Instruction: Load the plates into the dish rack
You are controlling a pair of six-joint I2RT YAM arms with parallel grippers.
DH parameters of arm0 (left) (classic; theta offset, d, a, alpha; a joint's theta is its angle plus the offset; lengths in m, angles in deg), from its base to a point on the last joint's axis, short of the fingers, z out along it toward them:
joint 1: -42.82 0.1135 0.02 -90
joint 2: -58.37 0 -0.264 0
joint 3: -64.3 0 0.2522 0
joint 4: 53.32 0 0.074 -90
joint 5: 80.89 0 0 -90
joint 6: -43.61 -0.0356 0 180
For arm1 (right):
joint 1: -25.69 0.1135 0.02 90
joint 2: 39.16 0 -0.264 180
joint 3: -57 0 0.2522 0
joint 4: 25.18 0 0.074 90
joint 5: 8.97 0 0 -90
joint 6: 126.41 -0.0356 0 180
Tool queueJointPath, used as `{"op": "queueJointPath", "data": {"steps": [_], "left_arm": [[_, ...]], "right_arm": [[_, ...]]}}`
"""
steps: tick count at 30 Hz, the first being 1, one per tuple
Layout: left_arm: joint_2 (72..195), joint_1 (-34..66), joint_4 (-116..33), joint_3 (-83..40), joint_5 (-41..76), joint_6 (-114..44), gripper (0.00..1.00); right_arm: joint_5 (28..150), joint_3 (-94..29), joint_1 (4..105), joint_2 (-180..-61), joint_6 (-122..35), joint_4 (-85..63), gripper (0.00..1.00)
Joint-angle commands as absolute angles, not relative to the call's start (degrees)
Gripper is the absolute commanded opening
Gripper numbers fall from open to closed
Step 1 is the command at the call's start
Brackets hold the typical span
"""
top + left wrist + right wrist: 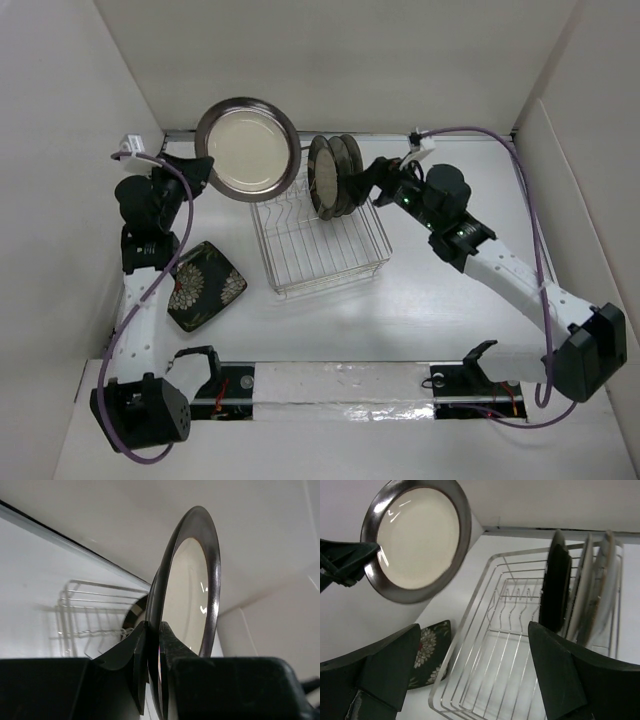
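1. A round plate [248, 147], glossy beige with a dark, shiny rim, is held tilted off the desk [430, 320], at 11 o'clock from the dish rack [325, 262].
2. The left gripper [203, 165] has its jaws clenched on the plate's rim.
3. The rack is rectangular silver wire. Three round plates [333, 175] stand on edge at its 12 o'clock end.
4. The right gripper [368, 180] is just beside them, jaws released.
5. A square black floral plate [205, 285] lies flat at 9 o'clock.
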State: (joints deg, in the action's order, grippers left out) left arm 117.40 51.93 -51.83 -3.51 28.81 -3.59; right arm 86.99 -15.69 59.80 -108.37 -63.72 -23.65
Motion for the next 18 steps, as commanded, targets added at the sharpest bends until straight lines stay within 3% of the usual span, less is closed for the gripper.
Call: {"op": "queueJointPath", "data": {"steps": [1,5,12,18], "left_arm": [[111.9,50.38,-69.07,-0.89,36.88,2.65,0.0],[110.5,49.59,-74.97,4.03,44.87,9.4,0.0],[109.61,47.75,-79.11,8.08,49.01,11.62,0.0],[110.49,47.22,-84.2,9.22,53.66,15.12,0.0]], "right_arm": [[93.34,-21.44,60.23,-112.55,-64.8,-26.1,0.94],[95.18,-22.59,60.23,-116.32,-64.98,-27.41,0.96],[101.06,-23.99,60.23,-119.84,-64.98,-29.34,0.99],[104.93,-24.87,60.76,-124.14,-66.91,-31.8,0.9]]}}
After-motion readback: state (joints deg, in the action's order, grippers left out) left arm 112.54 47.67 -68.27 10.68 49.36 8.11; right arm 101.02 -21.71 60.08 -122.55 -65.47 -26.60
